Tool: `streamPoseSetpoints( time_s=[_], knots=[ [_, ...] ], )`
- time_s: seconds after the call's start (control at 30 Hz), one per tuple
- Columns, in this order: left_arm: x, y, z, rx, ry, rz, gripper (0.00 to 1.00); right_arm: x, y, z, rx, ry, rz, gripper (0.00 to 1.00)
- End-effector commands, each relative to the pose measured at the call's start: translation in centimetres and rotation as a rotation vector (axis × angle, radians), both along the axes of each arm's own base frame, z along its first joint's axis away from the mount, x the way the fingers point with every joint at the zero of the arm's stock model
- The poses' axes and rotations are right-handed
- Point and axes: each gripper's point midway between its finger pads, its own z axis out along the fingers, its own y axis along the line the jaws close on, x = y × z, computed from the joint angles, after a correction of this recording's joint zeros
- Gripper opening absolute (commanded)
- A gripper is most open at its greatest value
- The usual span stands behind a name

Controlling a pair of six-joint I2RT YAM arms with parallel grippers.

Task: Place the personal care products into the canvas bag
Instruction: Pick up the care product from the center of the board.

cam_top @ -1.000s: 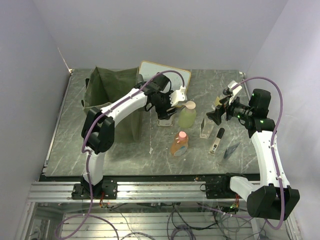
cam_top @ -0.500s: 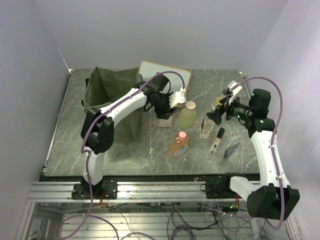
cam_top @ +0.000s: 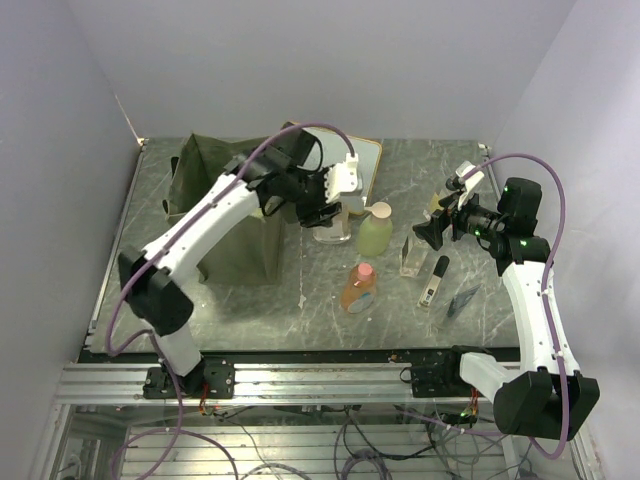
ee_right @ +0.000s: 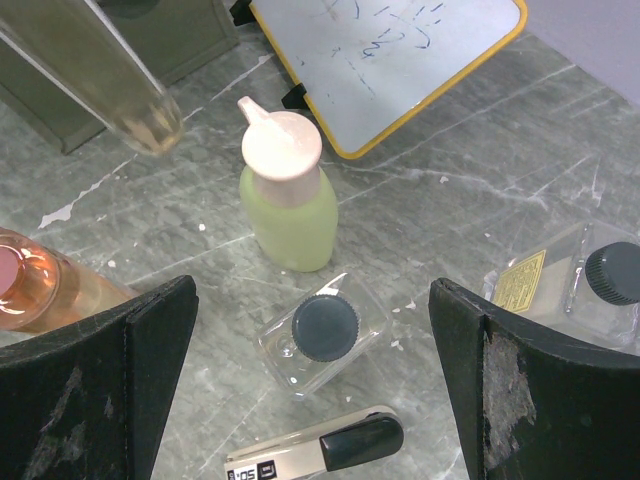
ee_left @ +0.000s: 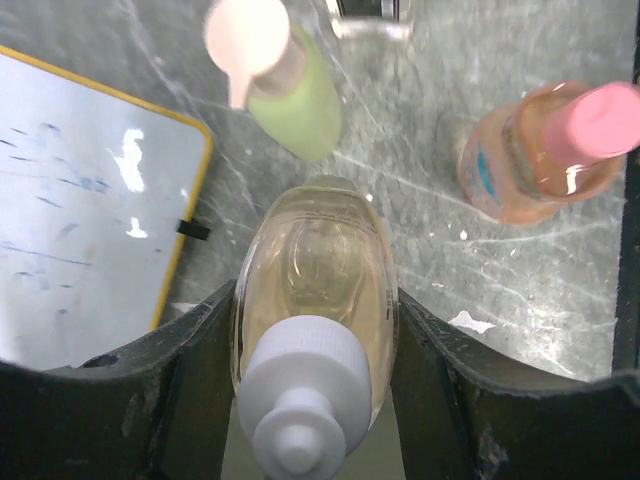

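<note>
The canvas bag stands in the far-left corner of the desk, with bare marble along the near edge and down the left edge. The left tool grips the amber bottle, one finger pressed to each flank and the white pump toward the wrist. The bottle hangs tilted with its base off the desk, just right of the bag's right wall and in front of the whiteboard lying by the far edge. Just beside it stands the yellow-green bottle, and nearer the near edge the orange bottle with its pink cap. Toward the right edge are a clear bottle, a second clear bottle and a black-capped white tube lying flat. The left arm stretches diagonally from the near-left corner across the front of the bag. The right arm is bent high over the right side, and the right tool is spread wide, holding nothing.
</note>
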Motion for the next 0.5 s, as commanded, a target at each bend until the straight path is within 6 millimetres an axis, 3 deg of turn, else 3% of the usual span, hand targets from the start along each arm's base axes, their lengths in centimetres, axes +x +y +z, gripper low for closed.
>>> streamPoseSetpoints(
  time_s=[0.0, 0.47],
  knots=[
    [-1.8, -0.5, 11.3, -0.256, -0.159, -0.023, 0.07, 0.0, 0.0, 0.0, 0.002, -0.007, 0.009, 1.00],
    [-3.9, 4.0, 26.2, -0.539, -0.373, 0.208, 0.07, 0.2, -0.1, -0.4, 0.000, 0.002, 0.001, 1.00]
  ],
)
